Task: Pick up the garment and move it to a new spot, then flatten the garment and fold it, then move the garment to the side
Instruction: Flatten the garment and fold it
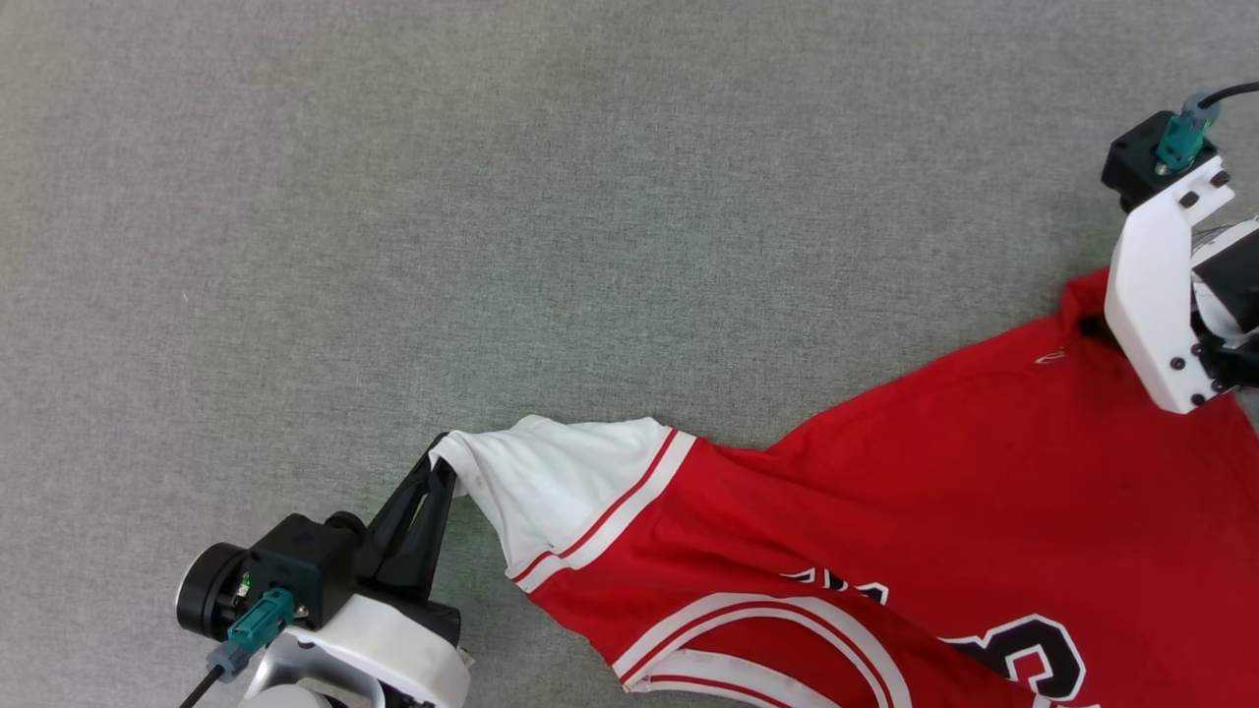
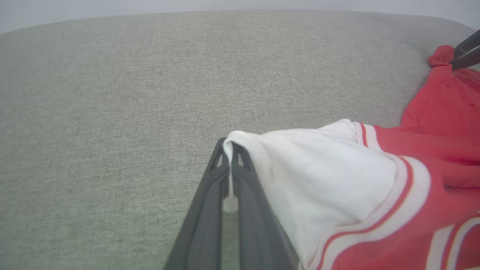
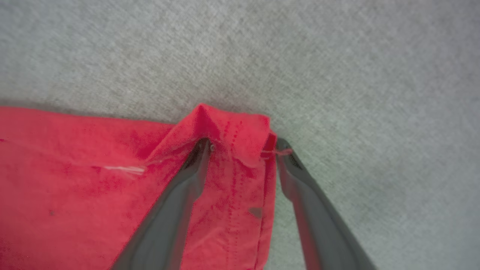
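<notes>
Nearest the robot, at about seven o'clock in the head view, the left fingers (image 1: 436,482) are seen pressed narrowly together, with the outer edge of the white sleeve (image 1: 561,482) pinched between their tips. In the left wrist view a fold of white cloth is caught right at the fingertips (image 2: 229,150). The sleeve is drawn out toward nine o'clock, and this pull is judged to be meant for spreading the cloth so that it can be flattened.

From that pinch the garment (image 1: 984,472) – a red short-sleeved T-shirt of soft cloth with white sleeves and red-and-white striped trim – is stretched across the grey woven fabric surface (image 1: 492,197) toward three o'clock. Its chest lettering is partly cut off at the lower edge of the head view. Creases fan out from the sleeve seam, so the garment is not yet flat.

Farther off, at about two o'clock, the right fingers (image 3: 204,148) are spread wide and laid down at a red hem corner (image 3: 232,127). One finger rests on the cloth and the other lies just beside its edge on the bare surface, so the corner sits between them but is not clamped. That corner is judged to be the second hold needed for tensioning – a grip there has not yet been made.

Beyond the garment, at twelve o'clock, only grey surface is seen.
</notes>
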`<state>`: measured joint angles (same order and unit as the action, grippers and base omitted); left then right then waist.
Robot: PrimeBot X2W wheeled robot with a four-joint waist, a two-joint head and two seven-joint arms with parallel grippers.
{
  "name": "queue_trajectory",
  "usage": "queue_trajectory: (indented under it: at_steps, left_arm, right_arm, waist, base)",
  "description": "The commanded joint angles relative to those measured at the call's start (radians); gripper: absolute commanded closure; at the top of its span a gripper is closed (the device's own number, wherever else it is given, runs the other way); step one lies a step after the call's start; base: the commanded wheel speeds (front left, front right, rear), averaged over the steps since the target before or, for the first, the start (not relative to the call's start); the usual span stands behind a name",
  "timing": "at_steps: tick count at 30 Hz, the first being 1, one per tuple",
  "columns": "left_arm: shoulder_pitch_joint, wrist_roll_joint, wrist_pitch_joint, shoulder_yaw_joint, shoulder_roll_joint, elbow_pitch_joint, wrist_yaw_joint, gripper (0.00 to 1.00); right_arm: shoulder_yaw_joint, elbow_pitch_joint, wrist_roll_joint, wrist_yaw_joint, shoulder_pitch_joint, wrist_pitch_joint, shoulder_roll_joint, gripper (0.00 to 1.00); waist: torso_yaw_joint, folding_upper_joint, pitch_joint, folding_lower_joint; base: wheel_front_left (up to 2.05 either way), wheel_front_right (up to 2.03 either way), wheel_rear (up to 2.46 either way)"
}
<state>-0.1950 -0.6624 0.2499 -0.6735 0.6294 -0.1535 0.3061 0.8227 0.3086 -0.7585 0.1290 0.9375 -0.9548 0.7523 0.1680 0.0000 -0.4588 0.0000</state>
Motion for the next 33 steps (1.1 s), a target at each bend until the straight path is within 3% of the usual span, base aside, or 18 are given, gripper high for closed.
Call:
queue_trajectory:
  at_steps: [1, 11, 20, 26, 33]
  left_arm:
    - [-0.015, 0.008, 0.007, 0.004, 0.001, 0.009, 0.000, 1.00]
    - [-0.037, 0.034, 0.004, 0.029, 0.041, 0.008, 0.001, 1.00]
    - [-0.272, 0.088, -0.063, 0.073, 0.091, -0.018, -0.050, 1.00]
    - [-0.545, 0.122, -0.121, 0.098, 0.057, 0.030, -0.105, 1.00]
    - [-0.909, 0.135, -0.177, 0.107, -0.025, 0.180, -0.207, 1.00]
  right_arm:
    - [0.042, 0.034, -0.024, 0.003, -0.043, 0.026, -0.027, 1.00]
    - [0.027, -0.025, -0.054, 0.002, 0.034, 0.281, 0.015, 1.00]
    - [-0.069, -0.062, -0.031, 0.001, 0.107, 0.490, 0.036, 1.00]
    - [-0.177, -0.013, 0.076, 0.001, 0.199, 0.584, -0.023, 1.00]
    - [-0.271, 0.031, 0.173, 0.001, 0.363, 0.603, -0.082, 1.00]
  waist:
    - [-0.013, 0.0000, 0.020, 0.0000]
    - [-0.062, 0.0000, 0.144, 0.0000]
    - [-0.100, 0.0000, 0.201, 0.0000]
    - [-0.114, 0.0000, 0.168, 0.0000]
    - [-0.129, 0.0000, 0.095, 0.0000]
  base:
    - [0.00, 0.00, 0.00]
    - [0.00, 0.00, 0.00]
    - [0.00, 0.00, 0.00]
    - [0.00, 0.00, 0.00]
    - [0.00, 0.00, 0.00]
